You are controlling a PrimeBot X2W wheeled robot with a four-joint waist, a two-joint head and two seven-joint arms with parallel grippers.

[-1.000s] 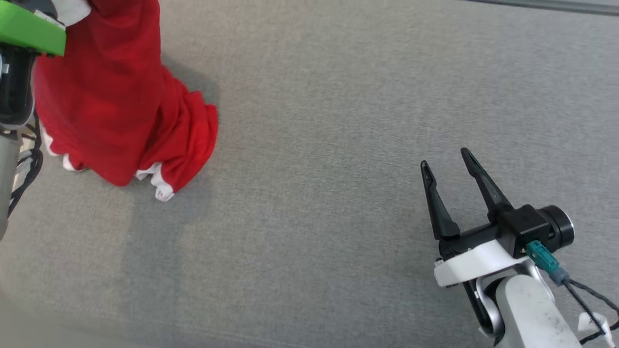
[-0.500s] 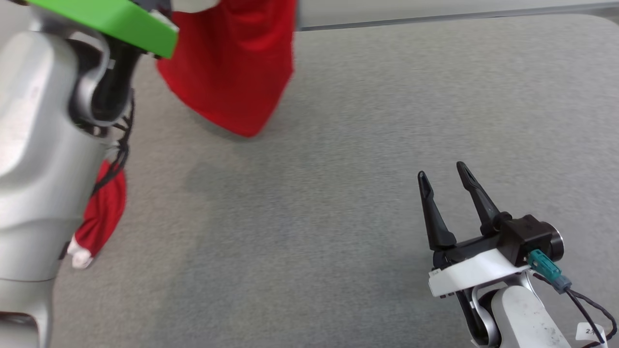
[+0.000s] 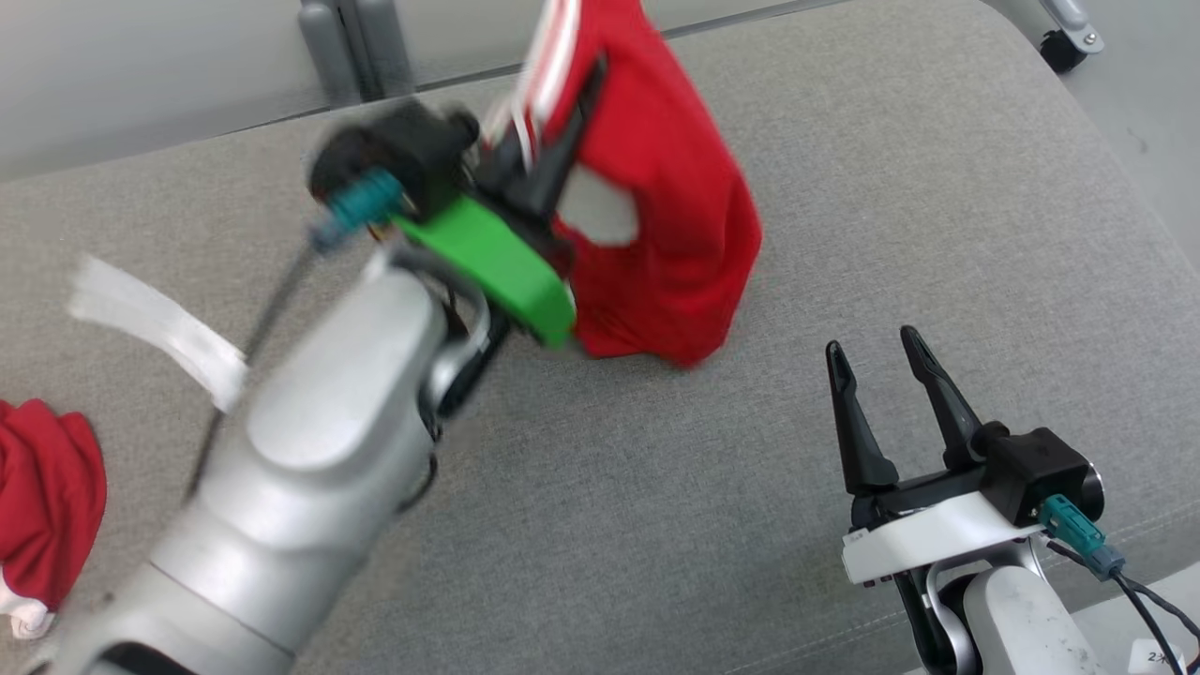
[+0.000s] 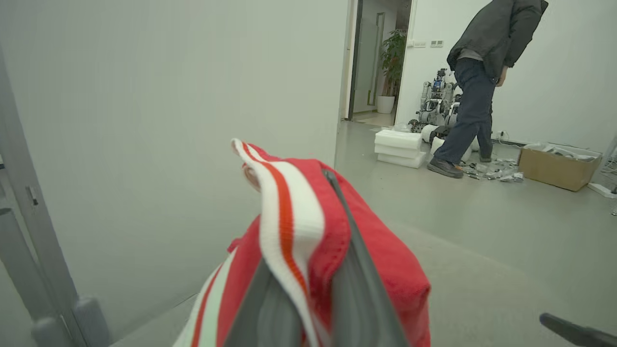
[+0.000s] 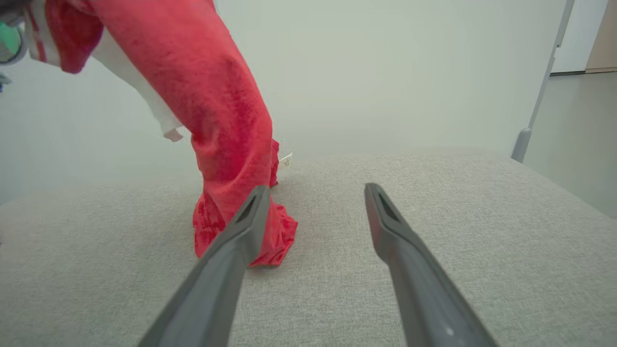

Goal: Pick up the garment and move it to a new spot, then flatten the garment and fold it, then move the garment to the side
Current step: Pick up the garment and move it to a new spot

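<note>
Head view: grey padded surface [image 3: 891, 187] spans scene. Red garment [image 3: 675, 234] hangs from left gripper [image 3: 572, 112]; lower end bunched on surface near middle, rest lifted. Left gripper clamped tight on garment's striped rib edge. Right gripper [image 3: 872, 342] spread wide, empty, low at right, near garment. Progress: pickup done, relocation apparently under way; set-down, flattening, folding, shift aside not yet done.

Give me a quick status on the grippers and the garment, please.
Left gripper shut on garment, held up; low end bunched on cushion. Right gripper open, empty, clear of it. Red cloth at head view's left edge, a separate garment.
</note>
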